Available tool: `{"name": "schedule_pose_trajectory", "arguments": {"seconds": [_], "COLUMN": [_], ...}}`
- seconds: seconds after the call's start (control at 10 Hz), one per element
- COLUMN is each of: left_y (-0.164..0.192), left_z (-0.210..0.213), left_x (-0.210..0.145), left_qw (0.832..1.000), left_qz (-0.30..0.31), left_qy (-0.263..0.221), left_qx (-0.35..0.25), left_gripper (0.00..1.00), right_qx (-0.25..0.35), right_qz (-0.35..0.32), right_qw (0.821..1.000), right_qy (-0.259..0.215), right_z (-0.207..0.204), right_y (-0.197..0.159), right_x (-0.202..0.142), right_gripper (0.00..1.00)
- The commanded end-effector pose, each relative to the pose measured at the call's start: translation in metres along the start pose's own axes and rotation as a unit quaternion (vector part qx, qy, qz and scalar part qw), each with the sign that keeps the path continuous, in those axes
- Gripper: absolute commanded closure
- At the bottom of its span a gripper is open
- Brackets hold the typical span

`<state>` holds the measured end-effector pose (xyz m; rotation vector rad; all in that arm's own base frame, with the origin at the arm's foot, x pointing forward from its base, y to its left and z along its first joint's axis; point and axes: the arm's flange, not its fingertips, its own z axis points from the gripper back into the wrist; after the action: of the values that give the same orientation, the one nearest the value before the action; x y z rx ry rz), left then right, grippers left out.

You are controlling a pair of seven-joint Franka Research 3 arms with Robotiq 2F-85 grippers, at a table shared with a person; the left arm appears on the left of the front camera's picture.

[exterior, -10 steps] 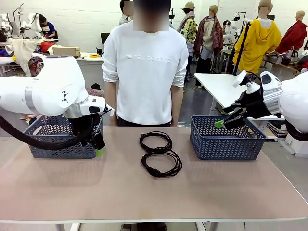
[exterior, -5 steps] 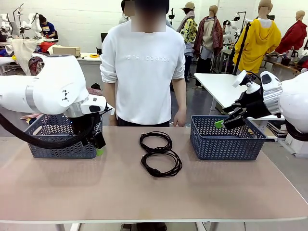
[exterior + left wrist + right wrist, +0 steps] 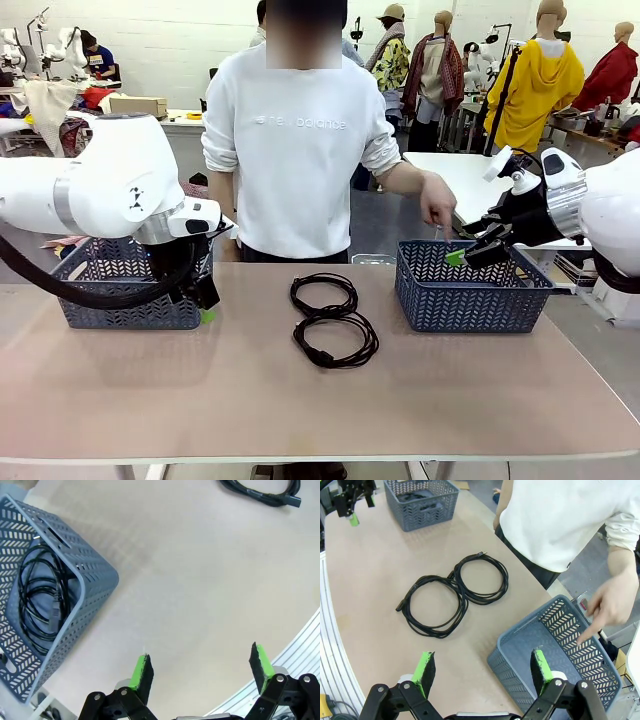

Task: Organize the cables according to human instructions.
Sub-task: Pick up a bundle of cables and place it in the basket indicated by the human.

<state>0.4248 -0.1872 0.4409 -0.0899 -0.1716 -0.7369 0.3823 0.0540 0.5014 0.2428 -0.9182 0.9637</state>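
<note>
Frontally, shows left gripper (image 3: 206,308) low by the left basket (image 3: 110,312), right gripper (image 3: 465,253) raised over the right basket (image 3: 470,300), a person's hand (image 3: 437,207) pointing into it. Left wrist: jaws spread, cables (image 3: 30,597) coiled inside the left basket. Right wrist: jaws spread, two coils (image 3: 457,582) touching on the table (image 3: 380,570).

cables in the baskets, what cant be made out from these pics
Front view: inside of the left basket, hidden by its mesh wall.
Left wrist view: cables in it overlap, count unclear.
Right wrist view: part of the right basket floor, behind the right gripper.
</note>
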Motion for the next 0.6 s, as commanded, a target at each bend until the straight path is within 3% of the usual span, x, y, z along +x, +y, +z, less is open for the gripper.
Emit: {"name": "schedule_pose_trajectory", "arguments": {"seconds": [0.0, 0.5], "left_y": [0.0005, 0.0005], "left_z": [0.0029, 0.0029], "left_x": [0.0013, 0.0013], "left_qw": [1.000, 1.000], "left_qz": [0.001, 0.001], "left_qy": [0.003, 0.003], "left_qx": [-0.001, -0.001], "left_gripper": [0.00, 0.00], "right_qx": [0.000, 0.000], "right_qz": [0.001, 0.001], "right_qw": [1.000, 1.000], "right_qy": [-0.003, -0.003], "right_z": [-0.0014, -0.0014], "right_y": [-0.0013, -0.0013], "right_x": [-0.0012, -0.0012], "right_gripper": [0.00, 0.00]}}
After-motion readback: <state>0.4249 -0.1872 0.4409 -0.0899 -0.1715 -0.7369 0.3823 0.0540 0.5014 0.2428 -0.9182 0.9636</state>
